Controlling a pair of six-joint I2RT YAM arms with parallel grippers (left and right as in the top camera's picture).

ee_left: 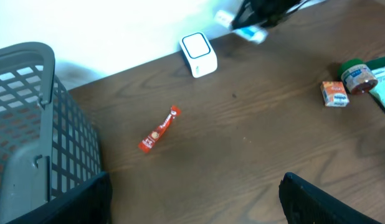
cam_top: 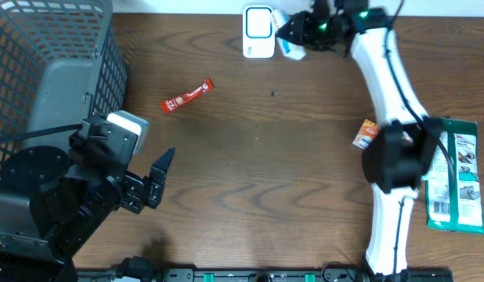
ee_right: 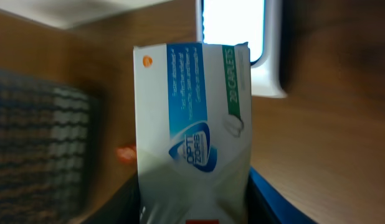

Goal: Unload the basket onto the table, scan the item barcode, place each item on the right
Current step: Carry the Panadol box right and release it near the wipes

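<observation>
1. Holding the caplet box (ee_right: 192,124) up at the far edge of the table (cam_top: 265,196), the right gripper (cam_top: 290,39) pinches its lower end, with the jaws partly closed and one against each long side.
2. The box hangs just beside the white barcode scanner (cam_top: 258,31). In the right wrist view the scanner's bright window shows directly behind the top of the box.
3. The left gripper (cam_top: 154,174) hangs with its jaws spread wide and nothing between them. It is near the grey wire basket (cam_top: 54,55) and well apart from the scanner.
4. Done, as I judge it: the item is picked, lifted off the table and presented at the scanner.
5. Left to do: setting the box down. The face turned to the wrist camera carries only brand print and the caplet count — no barcode shows. Whether the code faces the window cannot be told.
6. The box would need setting down somewhere — possibly at the right of the table, though nothing here settles that.
7. A red sachet (cam_top: 188,95), a small orange box (cam_top: 367,133) and a green packet (cam_top: 453,176) lie on the table with neither gripper near them. They are likely later items.
</observation>
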